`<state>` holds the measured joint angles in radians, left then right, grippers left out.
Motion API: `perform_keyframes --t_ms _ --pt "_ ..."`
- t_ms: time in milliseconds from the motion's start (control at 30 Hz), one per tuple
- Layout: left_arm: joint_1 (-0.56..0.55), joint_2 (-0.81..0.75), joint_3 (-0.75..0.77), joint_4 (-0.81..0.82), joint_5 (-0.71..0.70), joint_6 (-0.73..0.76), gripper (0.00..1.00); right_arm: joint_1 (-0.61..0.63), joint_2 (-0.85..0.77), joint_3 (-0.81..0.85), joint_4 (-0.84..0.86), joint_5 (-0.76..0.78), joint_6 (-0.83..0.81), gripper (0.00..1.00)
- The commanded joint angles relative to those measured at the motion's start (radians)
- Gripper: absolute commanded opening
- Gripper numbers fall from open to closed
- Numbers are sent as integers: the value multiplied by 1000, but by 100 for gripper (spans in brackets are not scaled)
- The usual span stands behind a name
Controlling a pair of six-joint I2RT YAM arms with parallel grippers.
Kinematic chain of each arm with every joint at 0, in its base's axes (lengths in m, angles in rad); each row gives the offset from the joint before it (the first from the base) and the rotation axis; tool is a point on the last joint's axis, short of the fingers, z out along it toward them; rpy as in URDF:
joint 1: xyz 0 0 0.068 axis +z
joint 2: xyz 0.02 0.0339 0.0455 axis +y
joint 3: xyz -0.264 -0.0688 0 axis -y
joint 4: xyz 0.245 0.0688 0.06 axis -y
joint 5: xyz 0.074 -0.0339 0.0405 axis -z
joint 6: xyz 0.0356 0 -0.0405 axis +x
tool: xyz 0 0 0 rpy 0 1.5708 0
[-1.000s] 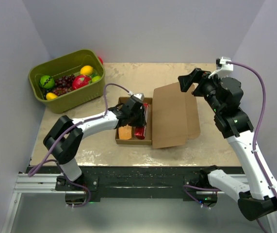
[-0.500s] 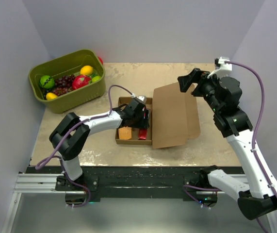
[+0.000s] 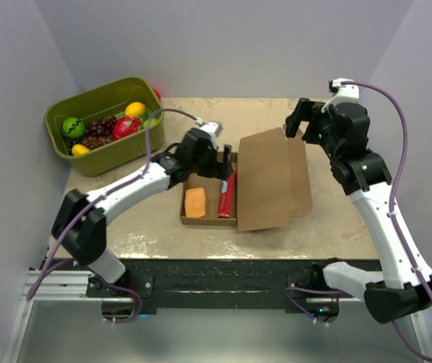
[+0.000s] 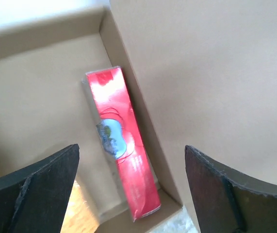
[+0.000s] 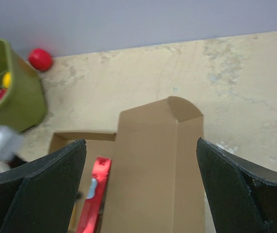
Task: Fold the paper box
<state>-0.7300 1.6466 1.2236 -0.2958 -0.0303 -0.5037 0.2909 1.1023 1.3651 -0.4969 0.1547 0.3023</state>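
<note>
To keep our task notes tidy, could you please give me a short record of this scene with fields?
box: paper box, tray uncovered, lid open to the right
in tray: orange block and red packet, side by side
left pincer: open, above the red packet, holding nothing
right pincer: open, above the lid's far end, holding nothing
elsewhere: green bin of fruit at the far left corner
</note>
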Motion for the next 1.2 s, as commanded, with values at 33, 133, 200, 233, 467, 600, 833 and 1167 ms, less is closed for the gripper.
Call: perform_keyframes --t_ms 33,133,200,233,467,600,833,1167 --pt "237 -228 -53 30 150 138 97 -107 96 -13 -62 -10 -86 99" --pt "288 -226 -64 -15 165 211 97 -183 111 -67 -28 -95 -83 99" --pt "305 -200 -82 -31 181 231 97 -220 134 -66 -48 -110 -104 99" --pt "325 -197 -97 -28 191 231 97 -231 139 -73 -48 -125 -111 99" --pt "353 -309 -315 87 168 136 97 -248 134 -164 -29 -218 -105 99" --pt "354 -363 -496 228 191 59 97 -248 152 -164 -40 -248 -101 99" --pt "353 -367 -611 399 253 -12 94 -243 189 -198 -34 -333 -97 91" --pt "282 -343 -727 543 308 -91 92 -187 225 -175 -31 -365 -85 71"
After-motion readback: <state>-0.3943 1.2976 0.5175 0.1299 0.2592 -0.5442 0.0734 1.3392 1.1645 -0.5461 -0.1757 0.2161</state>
